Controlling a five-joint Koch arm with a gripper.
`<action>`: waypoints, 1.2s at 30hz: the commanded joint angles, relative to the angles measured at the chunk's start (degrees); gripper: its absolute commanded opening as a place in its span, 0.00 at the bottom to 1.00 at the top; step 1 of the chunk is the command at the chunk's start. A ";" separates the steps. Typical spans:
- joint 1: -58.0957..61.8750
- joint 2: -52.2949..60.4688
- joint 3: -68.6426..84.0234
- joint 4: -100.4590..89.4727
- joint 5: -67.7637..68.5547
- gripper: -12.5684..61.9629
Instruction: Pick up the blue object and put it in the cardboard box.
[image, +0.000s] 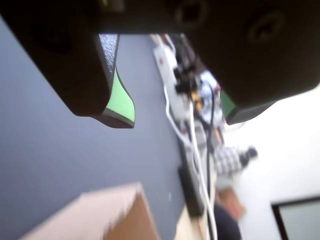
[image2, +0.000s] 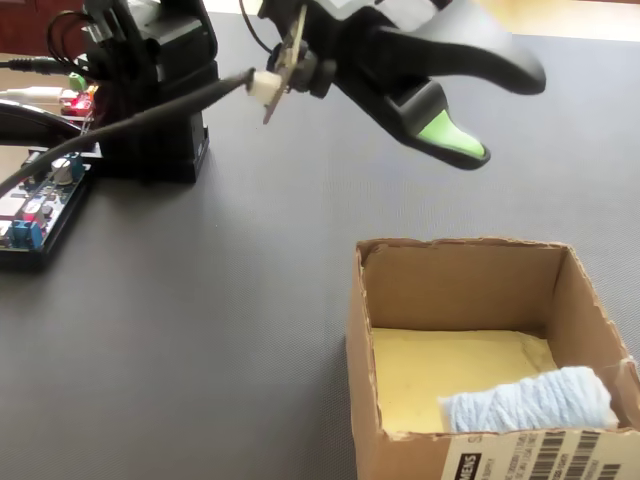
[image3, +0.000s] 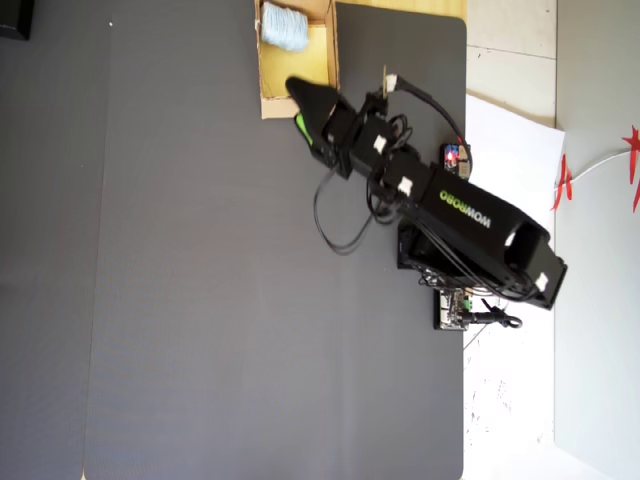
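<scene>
The blue object is a pale blue ribbed lump lying inside the cardboard box, at its near right on the yellowish floor. The overhead view shows the blue object at the far end of the box. My gripper hangs above and behind the box, apart from it. Its jaws with green pads stand wide open with nothing between them, as the wrist view shows for the gripper. A blurred corner of the box sits at the bottom of that view. In the overhead view the gripper is over the box's near end.
The dark grey mat covers the table. The arm's black base stands at the back left, with a circuit board and cables beside it. A white power strip and wires lie along the mat's edge.
</scene>
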 joint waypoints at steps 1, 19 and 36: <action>-3.43 3.78 -0.79 -5.19 1.93 0.63; -21.36 18.11 26.46 -5.19 9.14 0.63; -22.76 18.02 38.23 3.96 8.88 0.63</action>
